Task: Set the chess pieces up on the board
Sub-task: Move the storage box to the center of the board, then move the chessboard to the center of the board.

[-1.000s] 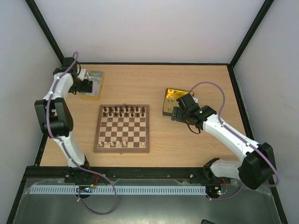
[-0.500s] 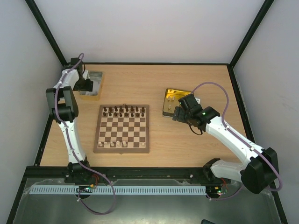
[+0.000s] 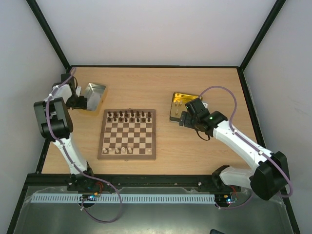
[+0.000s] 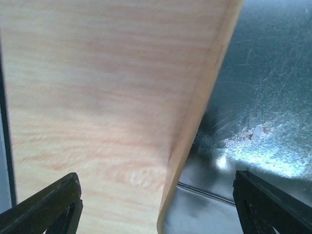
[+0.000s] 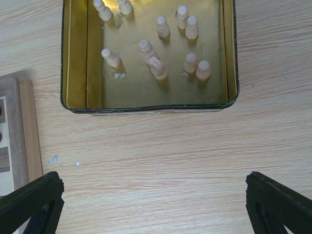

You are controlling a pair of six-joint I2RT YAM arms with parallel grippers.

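The board (image 3: 127, 134) lies mid-table, with dark brown pieces (image 3: 129, 116) along its far rows and a few cream pieces (image 3: 119, 150) on its near row. Several cream pieces (image 5: 158, 68) stand or lie in the gold tray (image 5: 146, 108). My right gripper (image 5: 155, 204) is open and empty over bare table just in front of that tray, and it shows in the top view (image 3: 181, 119). My left gripper (image 3: 78, 101) is at the silver tray (image 3: 94, 90), which is turned at an angle. Its jaws stand wide apart on either side of the tray's wall (image 4: 195, 126).
The board's corner (image 5: 19, 131) shows at the left of the right wrist view. The silver tray's scratched inside (image 4: 263, 97) shows no pieces. Black frame posts and white walls ring the table.
My left arm swung round to the near left side of the silver tray, which now lies turned at an angle instead of straight. My right arm has barely moved.
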